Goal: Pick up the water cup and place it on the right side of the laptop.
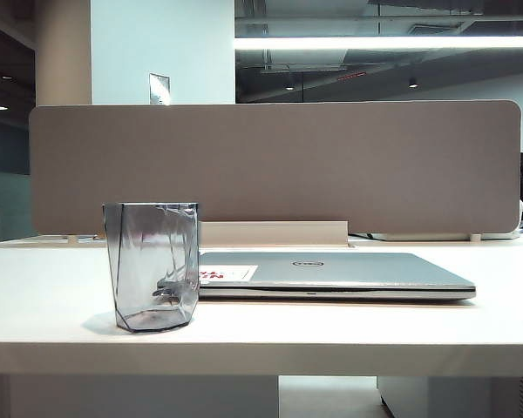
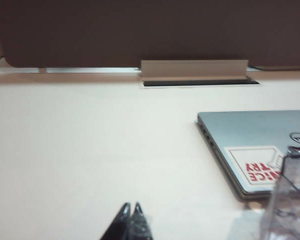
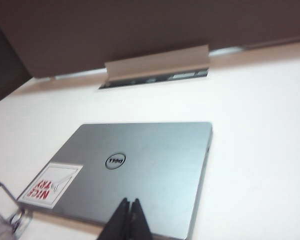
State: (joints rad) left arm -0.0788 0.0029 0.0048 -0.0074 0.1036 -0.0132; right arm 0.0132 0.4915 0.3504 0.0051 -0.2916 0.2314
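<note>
A wide, pale cream desk (image 1: 61,296) fills the office scene, backed at twelve o'clock by a long, round-cornered taupe fabric partition (image 1: 275,165) with a low white cable-tray flap (image 1: 273,232) at its foot; beyond it, a white wall and a bright ceiling light strip (image 1: 388,42).

The thin silver-grey laptop (image 1: 349,272) lies shut and flat at the desk's centre, oval logo on its lid, a white sticker with red print (image 1: 228,274) at its nine-o'clock corner. Standing upright at about eight o'clock of the laptop, overlapping its left end in the exterior view, is the see-through smoky grey-blue faceted plastic water cup (image 1: 152,266), tapering to its base; whether it touches the laptop cannot be told, nor whether it holds anything.

Neither arm shows in the exterior view. In the left wrist view the left gripper (image 2: 130,222) hangs over bare desk at nine o'clock of the cup, black fingertips pressed together, gripping nothing. In the right wrist view the right gripper (image 3: 128,220) hangs over the laptop's near edge, tips likewise pinched together and empty.
</note>
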